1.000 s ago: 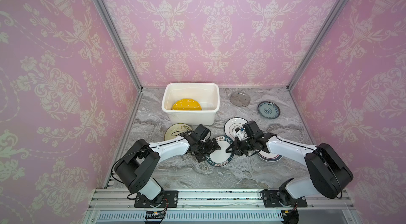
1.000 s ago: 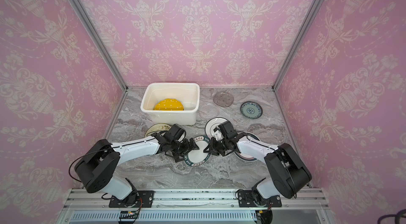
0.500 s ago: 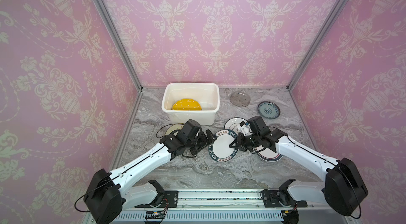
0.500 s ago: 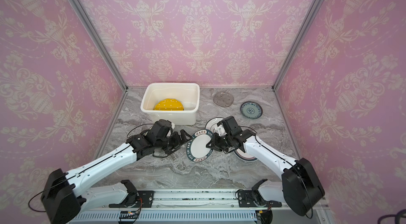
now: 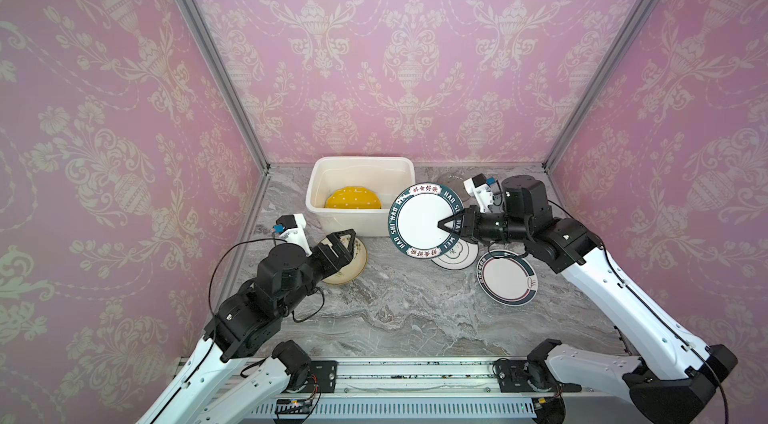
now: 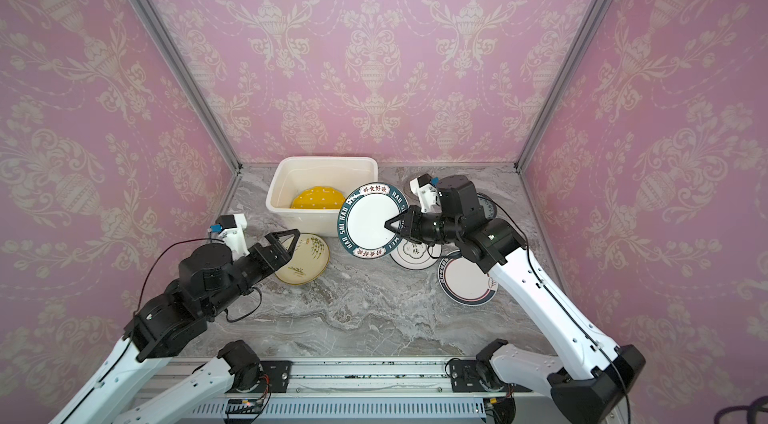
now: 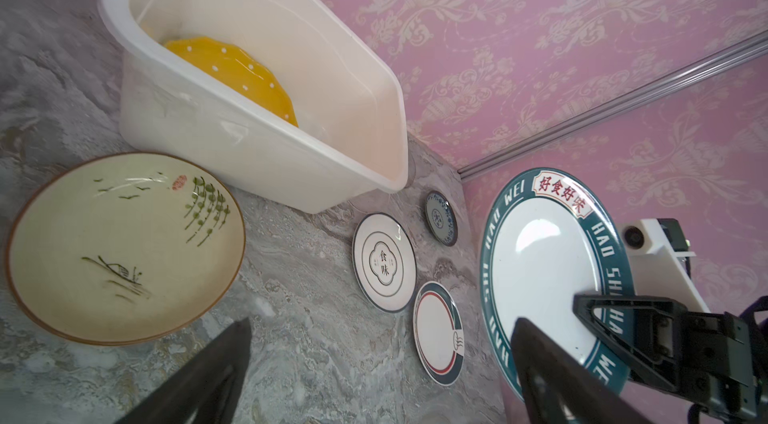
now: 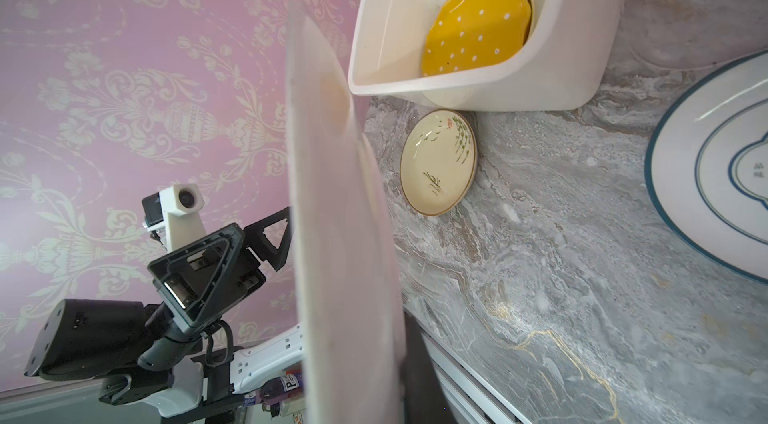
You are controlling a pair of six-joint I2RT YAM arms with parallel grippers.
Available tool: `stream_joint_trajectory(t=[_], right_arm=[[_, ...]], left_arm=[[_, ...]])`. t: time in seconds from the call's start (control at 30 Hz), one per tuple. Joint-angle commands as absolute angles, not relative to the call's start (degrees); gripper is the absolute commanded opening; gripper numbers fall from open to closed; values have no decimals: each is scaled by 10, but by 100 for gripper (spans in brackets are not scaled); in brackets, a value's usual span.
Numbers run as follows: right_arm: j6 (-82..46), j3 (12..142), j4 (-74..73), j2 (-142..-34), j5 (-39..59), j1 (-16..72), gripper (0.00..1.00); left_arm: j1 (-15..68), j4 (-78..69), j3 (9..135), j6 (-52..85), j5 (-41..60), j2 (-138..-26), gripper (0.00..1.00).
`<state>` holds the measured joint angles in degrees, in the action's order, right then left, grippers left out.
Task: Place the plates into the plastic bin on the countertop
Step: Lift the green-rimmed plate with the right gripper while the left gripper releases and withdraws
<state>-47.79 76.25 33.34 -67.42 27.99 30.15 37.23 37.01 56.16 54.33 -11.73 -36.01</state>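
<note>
Top views both show the right gripper [image 5: 448, 225] clamped on a teal-rimmed lettered plate [image 5: 419, 218], held on edge at the four o'clock corner of the plastic bin [image 5: 361, 161], probably so it can slide in over the wall. A yellow dotted plate [image 5: 353, 202] already lies inside. The left gripper [image 5: 344, 240] hovers spread wide and empty by a cream sprig plate [image 5: 353, 266] at the bin's seven o'clock, likely its next pick. Right wrist view alone shows the held plate edge-on, nearly upright. Left wrist view reveals a blue-patterned dish [image 7: 440, 218] that the right arm largely hides from above.
</note>
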Motion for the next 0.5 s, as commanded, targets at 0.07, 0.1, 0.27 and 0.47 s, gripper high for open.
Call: stream_joint_trajectory(t=[0.07, 0.1, 0.27, 0.47], right_arm=[[-527, 823, 258, -721, 245, 316, 0], [-525, 838, 256, -738, 240, 321, 0], [-507, 916, 260, -827, 220, 346, 0], [-507, 1019, 262, -949, 222, 362, 0]], left_arm=[[368, 488, 665, 440, -237, -379, 99], [368, 502, 687, 427, -251, -389, 99], [368, 541, 779, 370, -270, -447, 99], [368, 544, 798, 340, -284, -470, 99]])
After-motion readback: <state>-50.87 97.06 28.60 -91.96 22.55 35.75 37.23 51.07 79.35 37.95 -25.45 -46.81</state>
